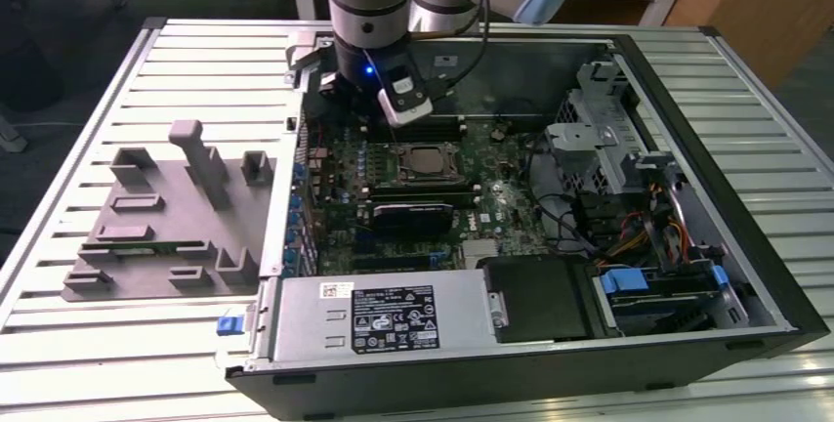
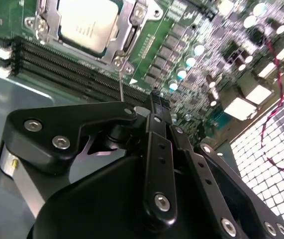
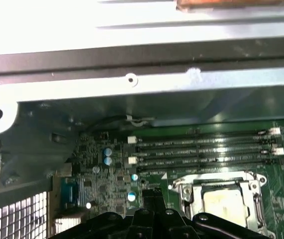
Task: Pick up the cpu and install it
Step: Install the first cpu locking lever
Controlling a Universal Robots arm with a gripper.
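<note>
Cpu (image 2: 87, 22) sits in socket (image 2: 132, 37) beside memory slots (image 2: 62, 67); gripper (image 2: 156, 97) pressed together, empty, nearby.

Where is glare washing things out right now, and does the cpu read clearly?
First wrist view: the slatted table is blown out white, the cpu pale but readable. Second wrist view: the cpu's metal top catches bright light, the perforated panel glows. Exterior view: evenly lit, no glare.
</note>
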